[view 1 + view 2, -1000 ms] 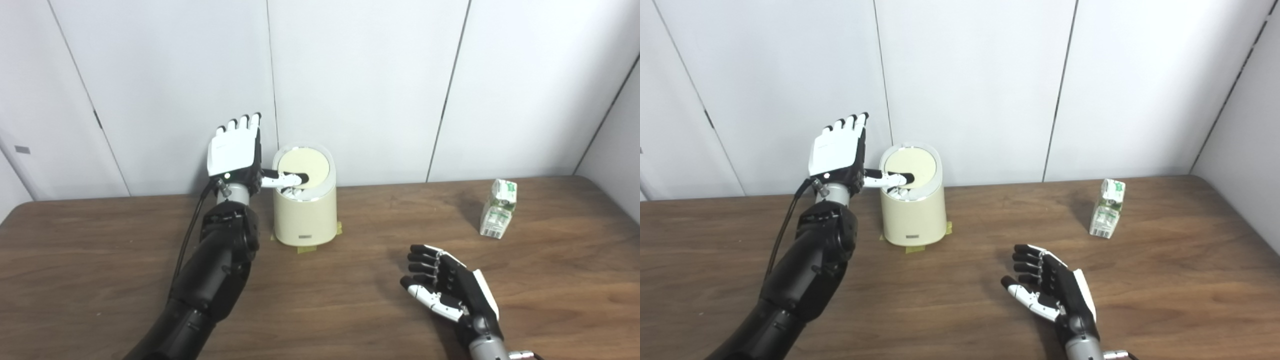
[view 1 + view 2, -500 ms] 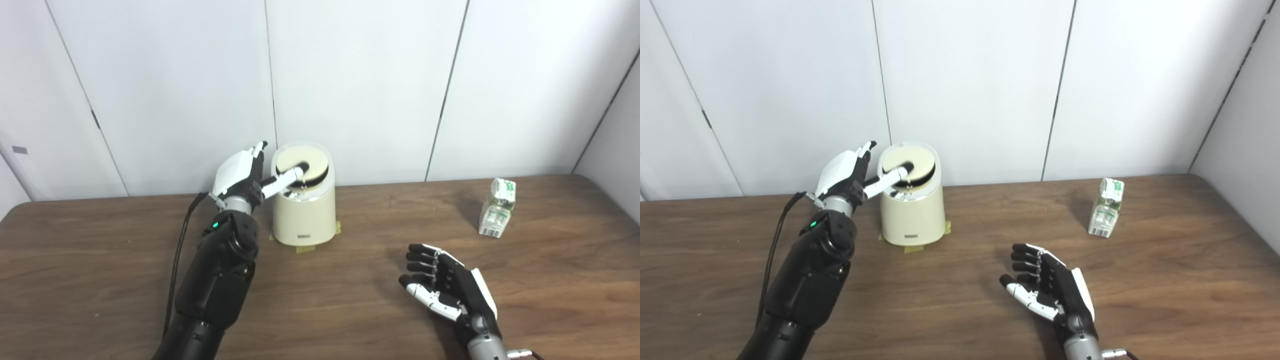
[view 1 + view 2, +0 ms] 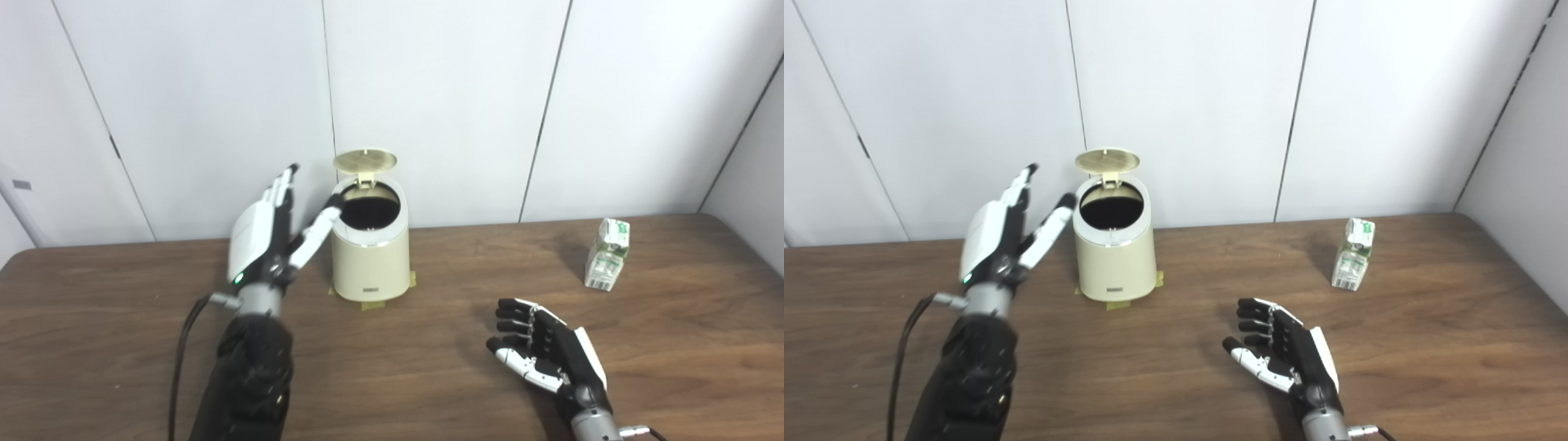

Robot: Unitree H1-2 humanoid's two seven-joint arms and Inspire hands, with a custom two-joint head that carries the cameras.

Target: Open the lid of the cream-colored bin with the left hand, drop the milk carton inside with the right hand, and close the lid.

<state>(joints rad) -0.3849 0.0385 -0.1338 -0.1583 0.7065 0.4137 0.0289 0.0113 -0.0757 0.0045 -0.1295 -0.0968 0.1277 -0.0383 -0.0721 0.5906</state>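
Left eye view: lid (image 3: 364,160) of the cream-colored bin (image 3: 370,257) stands up on its rear hinge with the dark mouth exposed, so step one looks done; left robot hand (image 3: 264,228) is just left of the bin, fingers spread, holding nothing, thumb tip near the rim. Right eye view: milk carton (image 3: 1353,255) sits upright on the desk (image 3: 1176,361) far right, well apart from the bin, and the right robot hand (image 3: 1283,355) rests low near the front edge, loosely curled, empty, so pickup, drop and lid closing are all left to do
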